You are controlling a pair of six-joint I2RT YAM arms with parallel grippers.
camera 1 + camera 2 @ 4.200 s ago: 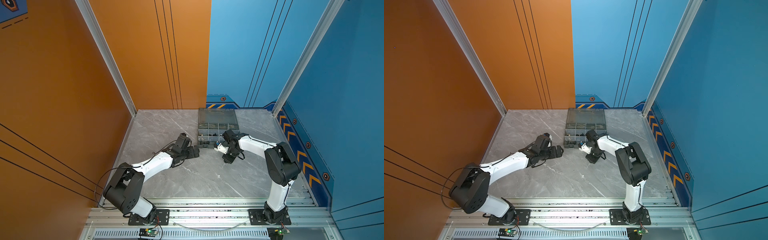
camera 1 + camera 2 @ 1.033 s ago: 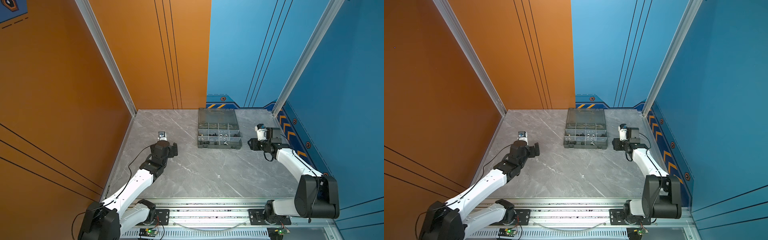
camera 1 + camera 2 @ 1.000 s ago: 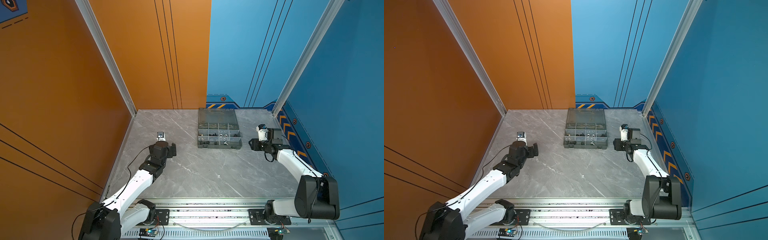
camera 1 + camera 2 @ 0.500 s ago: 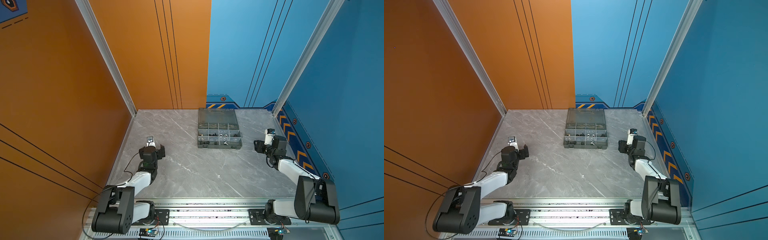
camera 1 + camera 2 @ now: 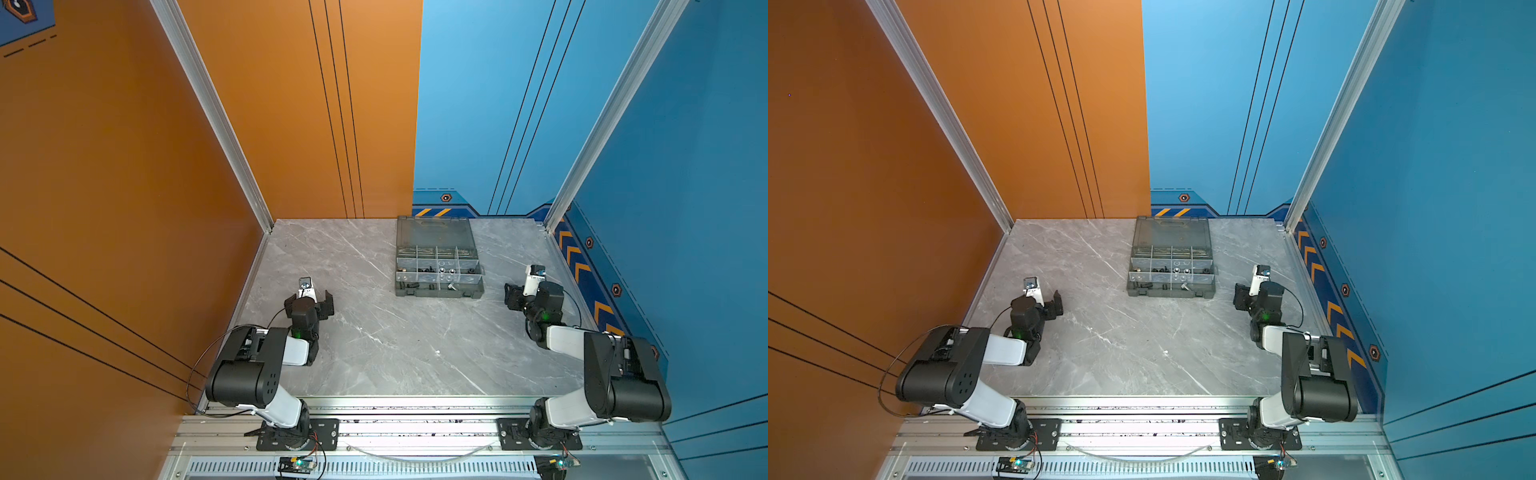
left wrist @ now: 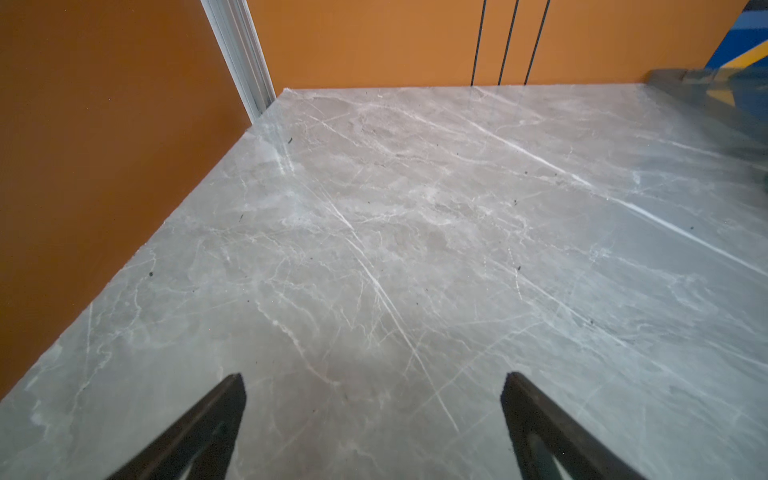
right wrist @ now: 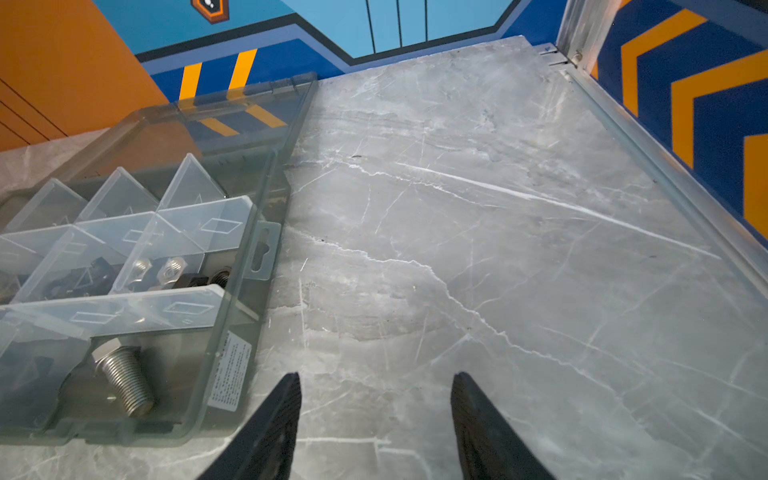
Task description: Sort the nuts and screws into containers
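Note:
The smoky-grey organizer case (image 5: 434, 232) lies open at the back middle of the marble table in both top views, lid (image 5: 1169, 232) flat behind it. Its containers (image 7: 137, 232) are split by clear dividers. In the right wrist view a silver screw (image 7: 124, 380) lies in the near end compartment, and silver nuts (image 7: 141, 268) and dark pieces (image 7: 95, 270) lie in the row behind. My left gripper (image 5: 310, 300) (image 6: 374, 378) stands open over bare marble at the left. My right gripper (image 5: 524, 293) (image 7: 376, 376) is open and empty, just right of the case's end wall (image 7: 249, 324).
Orange wall (image 6: 83, 166) runs close along the left table edge. An aluminium rail (image 7: 665, 166) and blue wall bound the right edge. A tiny pale speck (image 5: 437, 352) lies on the marble near the front middle. Both arms are folded back near their bases.
Both arms have pulled back from the case to the left and right sides of the table and folded up. The right jaws have spread much wider; the left stays wide open.

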